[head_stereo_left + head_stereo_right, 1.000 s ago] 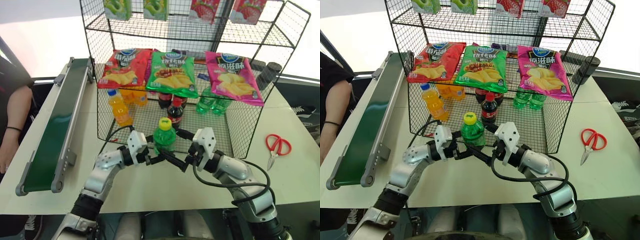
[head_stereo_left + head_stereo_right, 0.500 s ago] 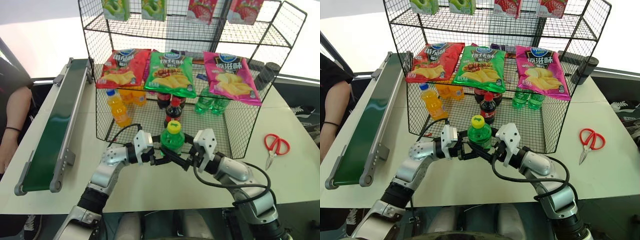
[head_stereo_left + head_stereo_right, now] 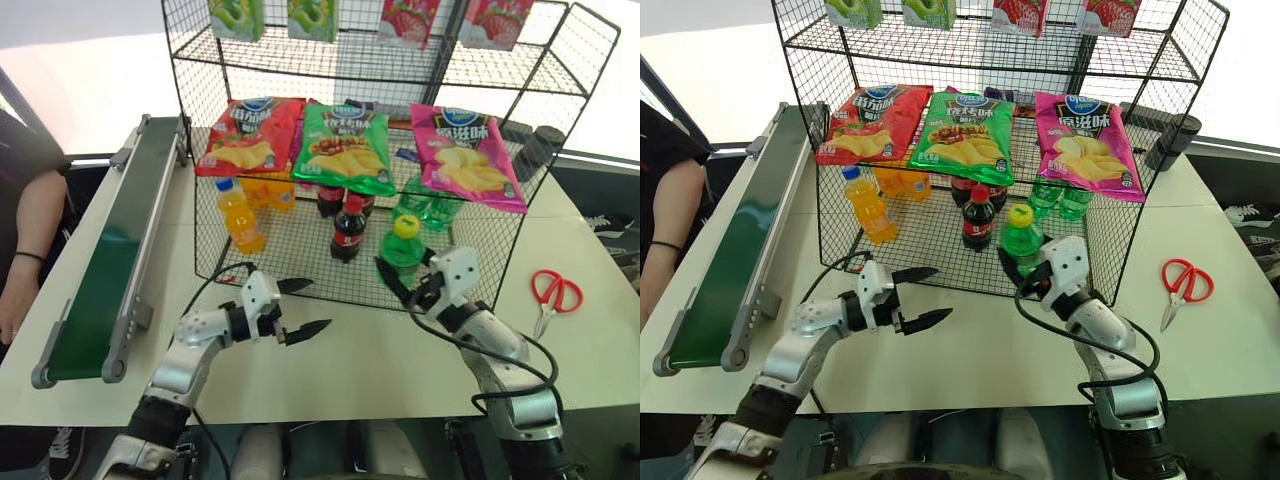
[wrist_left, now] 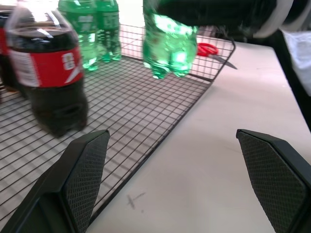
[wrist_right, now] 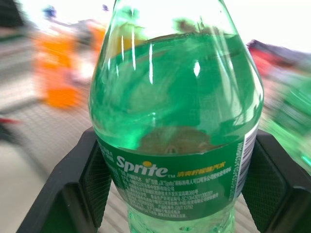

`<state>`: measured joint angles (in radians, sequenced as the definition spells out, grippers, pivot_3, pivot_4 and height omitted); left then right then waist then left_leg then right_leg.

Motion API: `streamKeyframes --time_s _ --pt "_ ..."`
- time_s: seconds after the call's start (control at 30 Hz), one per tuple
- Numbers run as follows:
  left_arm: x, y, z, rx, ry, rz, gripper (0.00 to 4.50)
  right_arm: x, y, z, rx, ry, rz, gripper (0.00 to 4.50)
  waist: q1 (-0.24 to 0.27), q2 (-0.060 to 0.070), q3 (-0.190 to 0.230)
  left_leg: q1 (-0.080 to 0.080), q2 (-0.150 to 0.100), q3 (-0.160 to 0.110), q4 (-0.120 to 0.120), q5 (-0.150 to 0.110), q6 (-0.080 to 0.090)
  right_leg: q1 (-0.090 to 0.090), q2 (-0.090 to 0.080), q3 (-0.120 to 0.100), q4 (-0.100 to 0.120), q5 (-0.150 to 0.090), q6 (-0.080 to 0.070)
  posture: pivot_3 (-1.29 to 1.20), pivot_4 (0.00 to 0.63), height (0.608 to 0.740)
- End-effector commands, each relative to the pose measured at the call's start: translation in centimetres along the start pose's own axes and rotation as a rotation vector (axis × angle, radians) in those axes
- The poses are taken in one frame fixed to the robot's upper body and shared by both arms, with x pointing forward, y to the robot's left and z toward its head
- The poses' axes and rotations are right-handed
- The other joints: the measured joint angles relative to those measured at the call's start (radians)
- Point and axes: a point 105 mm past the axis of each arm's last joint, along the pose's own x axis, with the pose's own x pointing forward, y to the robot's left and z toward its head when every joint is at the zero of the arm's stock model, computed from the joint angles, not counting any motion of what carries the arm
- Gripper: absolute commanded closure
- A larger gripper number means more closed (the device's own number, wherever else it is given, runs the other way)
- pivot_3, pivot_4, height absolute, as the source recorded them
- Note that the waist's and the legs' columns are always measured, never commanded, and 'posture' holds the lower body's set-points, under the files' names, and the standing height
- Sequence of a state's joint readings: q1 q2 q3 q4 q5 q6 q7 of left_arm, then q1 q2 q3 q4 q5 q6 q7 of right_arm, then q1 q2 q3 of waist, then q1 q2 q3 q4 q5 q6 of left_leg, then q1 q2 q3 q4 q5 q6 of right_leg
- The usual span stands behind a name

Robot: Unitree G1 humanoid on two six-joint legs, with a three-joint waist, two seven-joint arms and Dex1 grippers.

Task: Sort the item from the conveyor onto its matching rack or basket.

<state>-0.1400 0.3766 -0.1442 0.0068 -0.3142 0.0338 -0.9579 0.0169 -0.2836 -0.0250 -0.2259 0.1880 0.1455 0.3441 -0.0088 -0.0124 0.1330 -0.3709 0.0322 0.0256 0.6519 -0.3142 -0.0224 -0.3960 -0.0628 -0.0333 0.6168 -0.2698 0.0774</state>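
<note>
Currently, the green bottle (image 3: 401, 246) is held upright by the right end effector (image 3: 422, 288) above the basket's mesh floor, while the left end effector (image 3: 298, 306) is spread wide, empty.

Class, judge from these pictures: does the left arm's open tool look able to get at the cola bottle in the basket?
Probably yes. The left tool is open and empty at the basket's low front edge, and the cola bottle stands just inside with nothing between them.
</note>
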Motion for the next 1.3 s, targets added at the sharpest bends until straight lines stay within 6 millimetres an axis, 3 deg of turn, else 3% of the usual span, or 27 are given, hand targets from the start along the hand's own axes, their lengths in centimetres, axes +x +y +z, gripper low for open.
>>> streamKeyframes --time_s 0.03,0.27,0.5,0.8,0.9,1.3 --pt "-0.3 -0.2 2.2 0.029 -0.059 0.019 0.06 0.4 -1.9 0.6 -0.006 -0.073 -0.144 1.48 -0.003 0.001 0.0 0.0 0.0 0.0 0.0 0.0 0.0 0.0 0.0 0.0 0.0 0.0 0.0 0.0 0.15 0.74" --pt "-0.3 -0.8 3.0 0.029 -0.062 0.015 0.06 1.7 -4.2 -1.5 0.047 -0.059 -0.275 1.48 -0.003 0.003 0.0 0.002 0.0 0.001 0.0 0.0 0.0 0.0 0.0 0.001 0.002 0.0 0.0 0.0 0.15 0.74" --pt "-0.2 -1.0 2.9 0.029 -0.053 -0.005 0.06 3.3 -5.4 -1.9 0.1 -0.075 -0.306 1.48 -0.004 0.003 0.0 0.002 0.0 0.002 0.0 0.0 0.0 0.0 0.0 0.002 0.002 0.0 0.0 0.0 0.15 0.74" --pt "0.3 -1.2 2.9 0.027 -0.061 -0.017 0.06 3.8 -5.6 -2.0 0.149 -0.095 -0.294 1.48 -0.004 0.004 0.0 0.002 0.0 0.002 0.0 0.0 0.0 0.0 0.0 0.002 0.003 0.0 0.0 0.0 0.15 0.74" --pt "0.3 -1.3 2.9 0.026 -0.062 -0.021 0.0 3.8 -5.4 -1.8 0.15 -0.1 -0.28 0.02 -0.004 0.004 0.0 0.002 0.001 0.002 0.0 0.0 0.0 0.0 0.0 0.002 0.003 0.0 0.0 0.0 0.15 0.74" --pt "0.2 -0.8 2.8 0.001 -0.068 0.008 0.0 2.0 -4.9 -0.1 0.046 -0.139 -0.275 0.02 -0.003 0.004 0.0 0.003 0.001 0.002 0.0 0.0 0.0 0.001 -0.001 0.003 0.003 0.0 0.0 0.0 0.15 0.74"
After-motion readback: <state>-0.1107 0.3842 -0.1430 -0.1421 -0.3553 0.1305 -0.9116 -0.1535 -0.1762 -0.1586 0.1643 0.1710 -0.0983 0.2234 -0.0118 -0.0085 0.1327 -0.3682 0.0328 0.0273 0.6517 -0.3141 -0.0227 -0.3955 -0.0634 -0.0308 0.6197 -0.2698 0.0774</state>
